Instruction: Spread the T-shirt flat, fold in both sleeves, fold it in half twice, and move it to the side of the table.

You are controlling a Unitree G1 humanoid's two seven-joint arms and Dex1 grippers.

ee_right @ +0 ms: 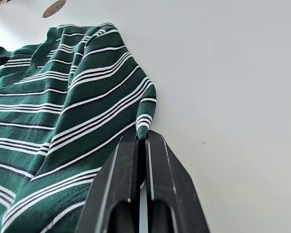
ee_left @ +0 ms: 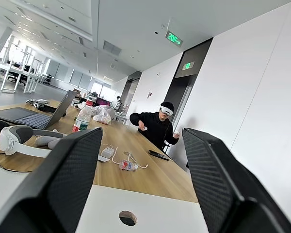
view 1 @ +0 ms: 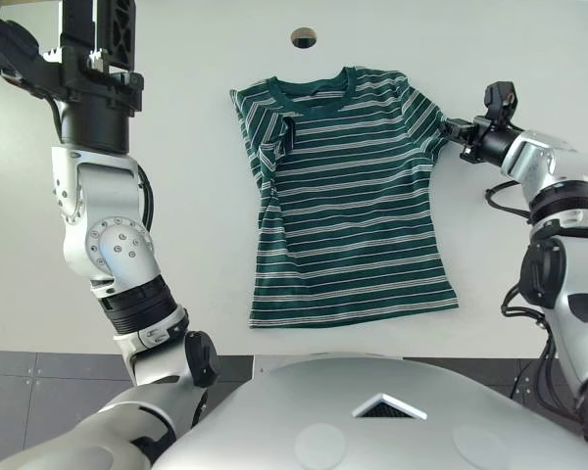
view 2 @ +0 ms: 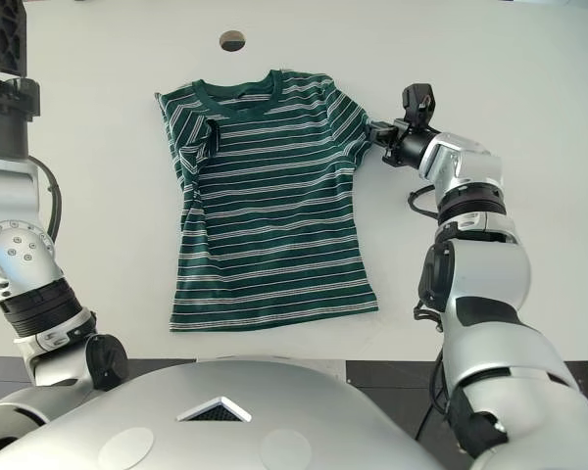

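The white table [view 1: 176, 147] has bare top on both sides of the shirt. The green, white-striped T-shirt [view 1: 353, 206] lies flat at the table's middle, collar toward the far side and hem near the front edge. Its left sleeve is folded in over the chest. The right gripper [ee_right: 142, 138] is closed, pinching the right sleeve's edge. The left gripper [ee_left: 141, 133] is held high at the left, fingers wide apart, holding nothing. A small round hole [view 1: 303, 37] sits just beyond the collar.
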